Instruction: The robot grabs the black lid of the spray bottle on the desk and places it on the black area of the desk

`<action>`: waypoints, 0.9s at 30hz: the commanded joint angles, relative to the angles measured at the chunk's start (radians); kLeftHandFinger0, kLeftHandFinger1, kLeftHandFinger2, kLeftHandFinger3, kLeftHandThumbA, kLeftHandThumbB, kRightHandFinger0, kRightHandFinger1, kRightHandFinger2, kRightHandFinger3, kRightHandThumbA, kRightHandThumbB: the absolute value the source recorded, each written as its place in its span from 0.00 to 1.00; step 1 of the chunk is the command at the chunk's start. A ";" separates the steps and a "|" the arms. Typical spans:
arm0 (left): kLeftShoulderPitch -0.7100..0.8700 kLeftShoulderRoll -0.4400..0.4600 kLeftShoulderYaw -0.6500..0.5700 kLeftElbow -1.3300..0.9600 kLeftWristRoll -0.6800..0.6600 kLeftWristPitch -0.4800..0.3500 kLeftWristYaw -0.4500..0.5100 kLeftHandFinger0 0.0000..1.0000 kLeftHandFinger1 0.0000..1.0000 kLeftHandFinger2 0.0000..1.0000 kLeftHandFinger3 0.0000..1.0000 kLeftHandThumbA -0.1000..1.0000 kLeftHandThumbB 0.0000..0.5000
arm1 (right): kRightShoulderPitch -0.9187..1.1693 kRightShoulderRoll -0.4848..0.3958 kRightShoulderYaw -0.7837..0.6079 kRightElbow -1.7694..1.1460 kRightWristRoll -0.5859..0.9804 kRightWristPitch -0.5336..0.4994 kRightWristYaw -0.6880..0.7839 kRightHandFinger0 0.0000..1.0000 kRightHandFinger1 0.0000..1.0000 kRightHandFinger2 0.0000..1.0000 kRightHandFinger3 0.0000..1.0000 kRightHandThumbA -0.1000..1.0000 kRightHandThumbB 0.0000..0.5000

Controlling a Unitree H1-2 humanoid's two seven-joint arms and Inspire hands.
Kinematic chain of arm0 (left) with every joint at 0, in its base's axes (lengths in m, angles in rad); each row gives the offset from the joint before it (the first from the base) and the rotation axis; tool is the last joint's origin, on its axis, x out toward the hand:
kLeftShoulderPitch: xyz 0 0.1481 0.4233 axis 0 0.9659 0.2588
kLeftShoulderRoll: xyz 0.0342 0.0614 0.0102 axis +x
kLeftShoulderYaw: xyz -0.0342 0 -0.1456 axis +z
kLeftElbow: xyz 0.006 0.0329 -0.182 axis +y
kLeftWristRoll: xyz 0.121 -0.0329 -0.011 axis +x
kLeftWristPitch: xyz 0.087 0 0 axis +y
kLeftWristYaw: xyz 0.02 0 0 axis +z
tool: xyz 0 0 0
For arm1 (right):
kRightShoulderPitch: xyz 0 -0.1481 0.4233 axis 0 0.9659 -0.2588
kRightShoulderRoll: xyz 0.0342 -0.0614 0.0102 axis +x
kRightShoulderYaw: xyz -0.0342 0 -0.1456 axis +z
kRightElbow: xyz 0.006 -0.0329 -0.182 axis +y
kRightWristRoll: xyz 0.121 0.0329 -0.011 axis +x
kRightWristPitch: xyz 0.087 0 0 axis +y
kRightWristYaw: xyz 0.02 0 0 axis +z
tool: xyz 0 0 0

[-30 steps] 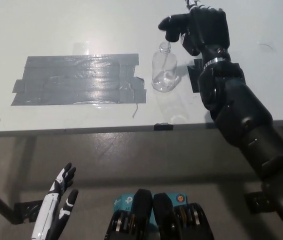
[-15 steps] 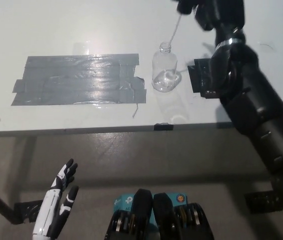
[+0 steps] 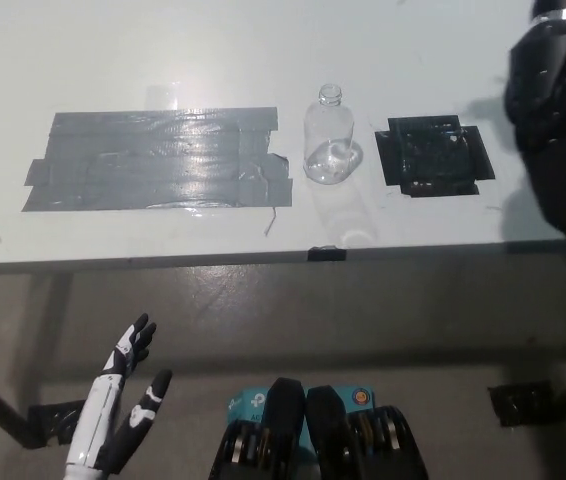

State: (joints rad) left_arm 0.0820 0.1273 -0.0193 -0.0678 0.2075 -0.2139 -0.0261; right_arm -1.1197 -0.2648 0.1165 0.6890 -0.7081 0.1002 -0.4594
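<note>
A clear spray bottle (image 3: 329,142) stands upright on the white desk (image 3: 113,60) with its neck open and no lid on it. Just right of it lies the black taped patch (image 3: 433,155), with nothing on it. Of my black right arm (image 3: 561,130) only the forearm shows, along the right edge; its hand is above the top of the picture, and the black lid is not visible anywhere. My white left hand (image 3: 118,415) rests open below the desk at the lower left.
A large grey taped area (image 3: 153,160) covers the desk left of the bottle. The desk's front edge (image 3: 263,260) runs across the middle of the picture, with floor below it.
My right hand lifted the black lid with its tube out of the bottle, then rose up and to the right out of the picture, uncovering the black patch. The bottle stayed put.
</note>
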 commanded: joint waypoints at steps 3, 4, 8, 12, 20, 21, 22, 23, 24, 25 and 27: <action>-0.008 0.015 0.001 -0.023 0.028 -0.010 0.012 1.00 1.00 1.00 1.00 0.83 0.00 | -0.042 -0.038 -0.028 0.103 0.058 -0.052 -0.066 0.00 0.27 0.61 0.58 0.26 0.00; -0.009 0.014 0.001 -0.022 0.025 -0.010 0.008 1.00 1.00 1.00 1.00 0.82 0.00 | -0.034 -0.035 -0.023 0.156 0.066 -0.056 -0.066 0.00 0.28 0.61 0.56 0.28 0.00; -0.011 0.013 0.000 -0.014 0.023 -0.020 0.009 1.00 1.00 1.00 1.00 0.81 0.00 | -0.024 -0.028 0.005 0.300 0.080 -0.094 -0.060 0.00 0.29 0.63 0.62 0.26 0.08; -0.014 0.015 -0.001 -0.015 0.040 -0.019 0.014 1.00 1.00 1.00 1.00 0.79 0.00 | -0.028 -0.015 0.029 0.428 0.098 -0.130 -0.063 0.00 0.18 0.49 0.54 0.31 0.08; -0.032 0.015 0.001 -0.019 0.044 -0.003 0.010 1.00 1.00 1.00 1.00 0.75 0.00 | -0.083 -0.030 0.093 0.521 0.137 -0.016 0.275 1.00 1.00 1.00 1.00 0.60 0.34; -0.031 0.015 0.001 -0.030 0.048 0.013 0.007 1.00 1.00 0.99 1.00 0.74 0.00 | -0.088 -0.034 0.099 0.535 0.139 -0.020 0.301 1.00 1.00 1.00 1.00 0.55 0.37; -0.031 0.017 0.002 -0.031 0.047 0.015 0.005 1.00 1.00 0.97 1.00 0.73 0.00 | -0.090 -0.035 0.100 0.537 0.145 -0.018 0.319 1.00 1.00 1.00 1.00 0.52 0.41; -0.031 0.017 0.003 -0.034 0.047 0.021 0.004 1.00 1.00 0.96 1.00 0.70 0.00 | -0.090 -0.036 0.101 0.536 0.152 -0.015 0.333 1.00 1.00 1.00 1.00 0.50 0.45; -0.032 0.018 0.003 -0.034 0.047 0.023 0.004 1.00 1.00 0.95 1.00 0.68 0.00 | -0.090 -0.036 0.100 0.535 0.157 -0.012 0.339 1.00 1.00 1.00 1.00 0.49 0.48; -0.034 0.018 0.003 -0.033 0.047 0.023 0.004 1.00 1.00 0.95 1.00 0.68 0.00 | -0.091 -0.036 0.099 0.533 0.161 -0.008 0.343 1.00 1.00 1.00 1.00 0.48 0.48; -0.033 0.018 0.001 -0.033 0.041 0.017 0.001 1.00 1.00 0.94 1.00 0.64 0.00 | -0.089 -0.041 0.099 0.516 0.168 0.005 0.367 1.00 1.00 1.00 1.00 0.47 0.47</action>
State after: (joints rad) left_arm 0.0579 0.1293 -0.0188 -0.0679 0.2442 -0.1996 -0.0259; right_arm -1.1107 -0.2725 0.2061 1.2252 -0.5883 0.0743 -0.2320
